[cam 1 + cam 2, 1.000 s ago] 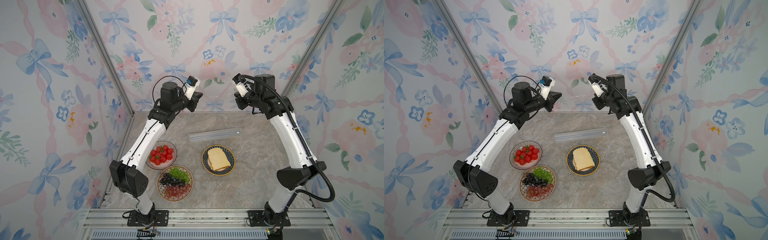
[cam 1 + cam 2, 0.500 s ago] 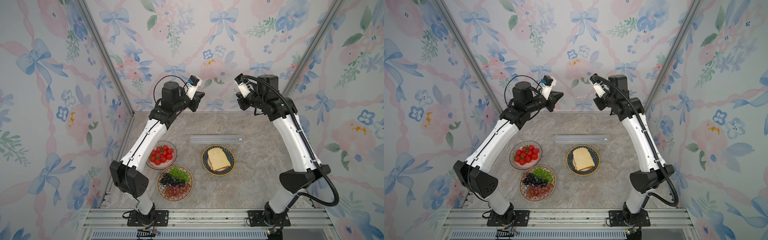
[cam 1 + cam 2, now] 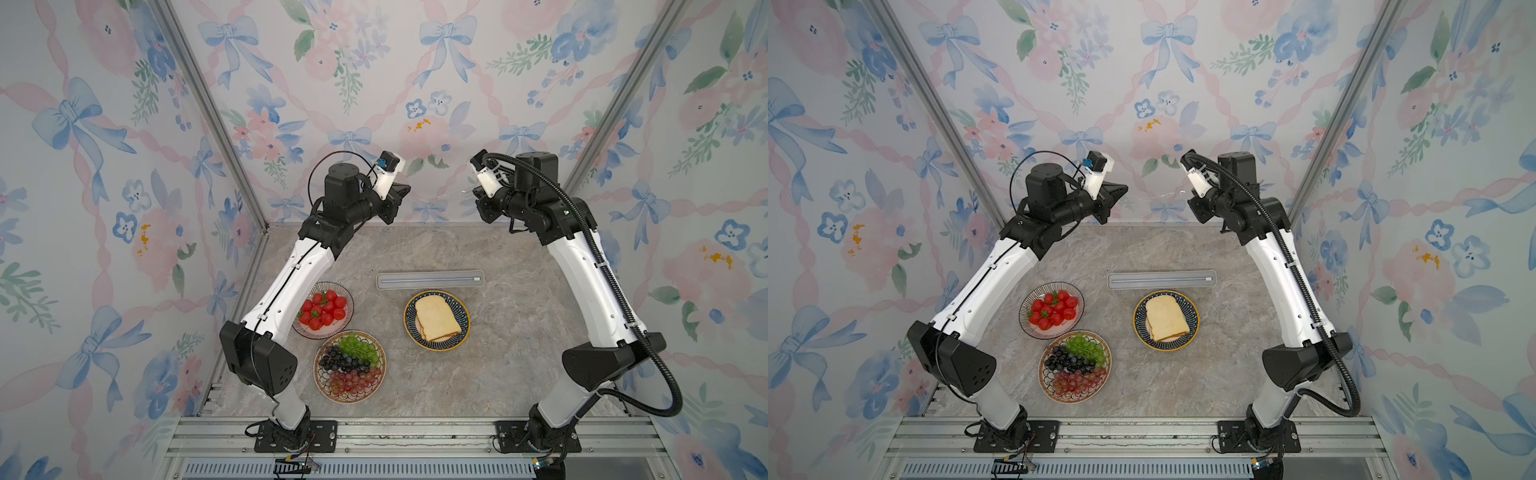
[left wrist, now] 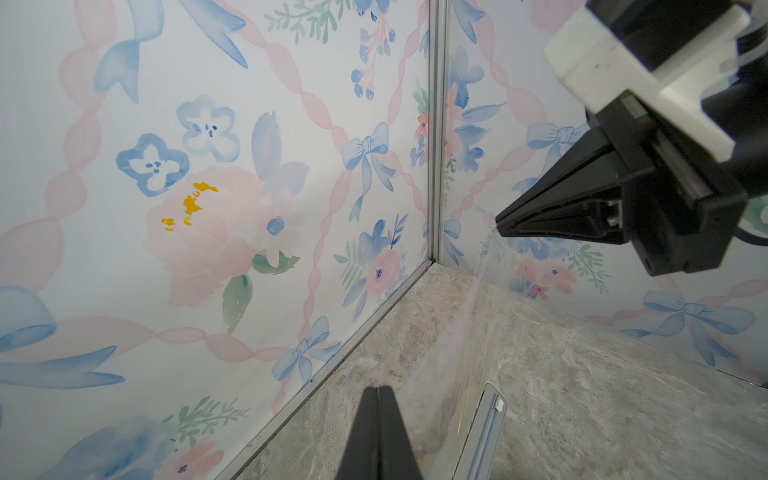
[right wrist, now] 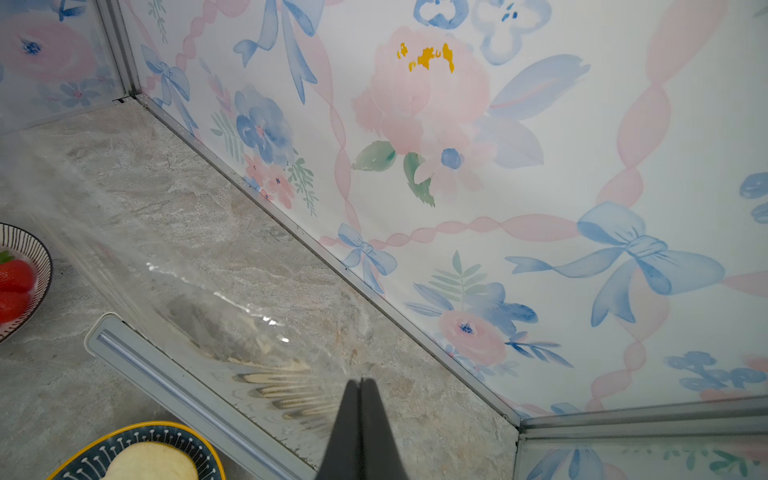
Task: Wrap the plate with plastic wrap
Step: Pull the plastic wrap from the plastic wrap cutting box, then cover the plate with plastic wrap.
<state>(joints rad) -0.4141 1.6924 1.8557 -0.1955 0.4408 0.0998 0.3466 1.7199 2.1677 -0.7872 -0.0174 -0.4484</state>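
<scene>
The plate [image 3: 409, 321], dark blue with a yellow rim, holds slices of bread near the table's middle, as in the other top view [image 3: 1139, 322] and the right wrist view [image 5: 104, 451]. Just behind it lies the long narrow box [image 3: 430, 281] [image 5: 178, 386]. Both arms are raised high near the back wall. My left gripper [image 3: 408, 189] [image 4: 377, 388] and right gripper [image 3: 475, 194] [image 5: 360, 380] are each shut on a corner of the plastic wrap [image 5: 216, 303] [image 4: 478, 282]. The clear film is stretched between them and slopes down toward the box. Whether it is still joined to the box I cannot tell.
A bowl of strawberries [image 3: 348, 320] and a plate of grapes [image 3: 322, 376] sit at the left, beside the left arm's forearm. Floral walls close in the back and both sides. The arms' bases stand on the metal rail [image 3: 415, 432] at the front.
The box has swung from a tilt to lie parallel with the table's front edge. Both grippers have shifted slightly to the right, still shut on the film.
</scene>
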